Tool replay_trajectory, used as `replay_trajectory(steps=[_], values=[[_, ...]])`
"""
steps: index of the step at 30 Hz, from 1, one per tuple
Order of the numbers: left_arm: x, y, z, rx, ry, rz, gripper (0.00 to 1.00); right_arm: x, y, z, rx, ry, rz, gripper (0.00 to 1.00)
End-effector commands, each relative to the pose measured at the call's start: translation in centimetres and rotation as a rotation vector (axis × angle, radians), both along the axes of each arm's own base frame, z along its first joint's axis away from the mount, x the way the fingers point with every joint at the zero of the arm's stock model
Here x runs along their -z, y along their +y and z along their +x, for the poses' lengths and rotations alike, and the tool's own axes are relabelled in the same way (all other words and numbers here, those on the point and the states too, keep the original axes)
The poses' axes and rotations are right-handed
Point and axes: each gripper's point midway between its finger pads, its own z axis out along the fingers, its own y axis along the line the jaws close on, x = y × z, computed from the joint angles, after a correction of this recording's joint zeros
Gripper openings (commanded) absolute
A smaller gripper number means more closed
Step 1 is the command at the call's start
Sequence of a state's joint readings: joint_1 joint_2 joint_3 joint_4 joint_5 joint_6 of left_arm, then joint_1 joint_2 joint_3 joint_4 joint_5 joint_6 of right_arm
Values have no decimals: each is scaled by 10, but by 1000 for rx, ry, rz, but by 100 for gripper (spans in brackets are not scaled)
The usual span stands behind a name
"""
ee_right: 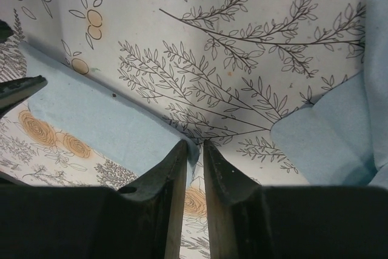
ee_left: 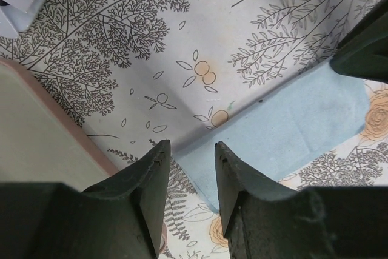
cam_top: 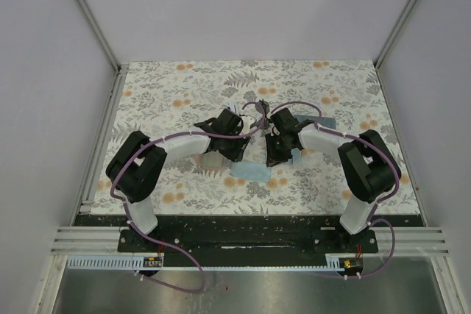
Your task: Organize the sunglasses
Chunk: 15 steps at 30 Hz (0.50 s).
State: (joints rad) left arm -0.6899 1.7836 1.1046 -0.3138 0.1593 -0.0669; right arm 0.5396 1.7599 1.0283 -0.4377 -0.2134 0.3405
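Left arm [cam_top: 176, 145] and right arm [cam_top: 324, 137] bent inward, left gripper [ee_left: 193, 150] apart, right gripper [ee_right: 195, 145] narrowly apart, at opposite ends of one blue cloth [ee_left: 285, 125].

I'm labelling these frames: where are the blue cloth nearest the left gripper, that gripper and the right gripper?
blue cloth [ee_left: 285, 125]: left wrist view, middle of its face.
left gripper [ee_left: 191, 146]: left wrist view, midway between fingertips.
right gripper [ee_right: 194, 144]: right wrist view, midway between fingertips.

The white-and-black left arm [cam_top: 179, 145] and right arm [cam_top: 324, 138] reach inward, wrists tipped down. The black left pincer [ee_left: 192, 148] stands parted, and the right pincer [ee_right: 194, 145] is barely parted.
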Motion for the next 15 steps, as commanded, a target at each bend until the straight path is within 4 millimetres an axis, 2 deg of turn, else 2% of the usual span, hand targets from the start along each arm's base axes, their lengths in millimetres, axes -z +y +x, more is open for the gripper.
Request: replay_trajectory(steps=[1,4,6,9,13,15], values=[[-3,-11,8,31,-18,-18,39,0,5,5,-14,-4,14,25],[3,-10,8,31,-8,-5,38,0,5,5,-16,-1,15,24],[6,-10,6,37,5,1,33,-1,6,5,-16,-4,17,24],[11,-6,3,34,27,21,31,-1,6,4,-18,-1,22,24],[16,-3,-4,41,50,25,17,0,9,3,-21,7,34,23],[17,-2,-7,42,62,24,13,0,12,3,-24,9,41,23]])
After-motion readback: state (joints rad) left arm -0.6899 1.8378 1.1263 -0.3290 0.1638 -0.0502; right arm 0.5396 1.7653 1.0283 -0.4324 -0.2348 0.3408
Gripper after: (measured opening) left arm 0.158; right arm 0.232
